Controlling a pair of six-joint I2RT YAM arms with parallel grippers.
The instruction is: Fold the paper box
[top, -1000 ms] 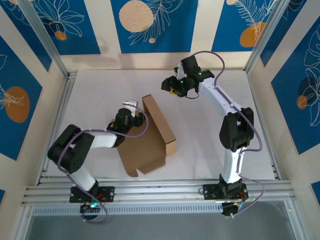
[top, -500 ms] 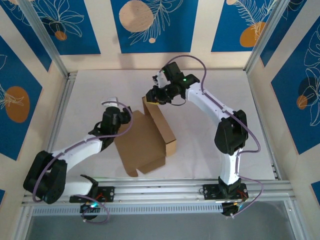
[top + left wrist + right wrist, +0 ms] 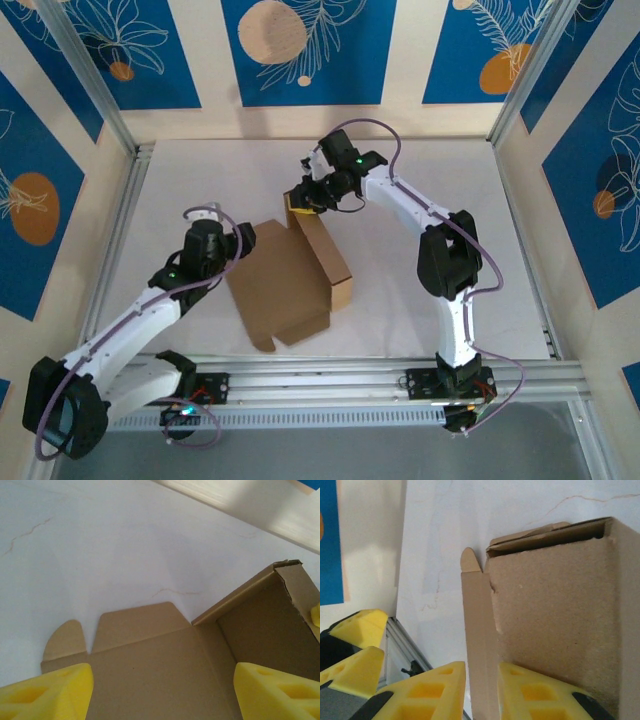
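Note:
The paper box (image 3: 278, 287) lies mid-table as a brown cardboard sheet, with one long wall (image 3: 325, 250) standing upright along its right side. My right gripper (image 3: 301, 203) is at the far end of that wall. In the right wrist view its fingers (image 3: 427, 690) are part open, with a thin side flap (image 3: 477, 630) seen between them beside the wall's outer face (image 3: 555, 610). My left gripper (image 3: 236, 240) hovers open over the sheet's left edge. Its fingertips (image 3: 47, 692) stand wide apart above the flat panel (image 3: 160, 675), short of the tabs (image 3: 135, 622).
The white tabletop (image 3: 420, 180) surrounds the box. An aluminium rail (image 3: 320, 380) runs along the near edge and metal posts (image 3: 120, 130) stand at the corners. Blue patterned walls enclose the cell.
My right gripper swung in from the back right and down onto the far end of the upright wall. My left arm pulled back to the left, away from the wall.

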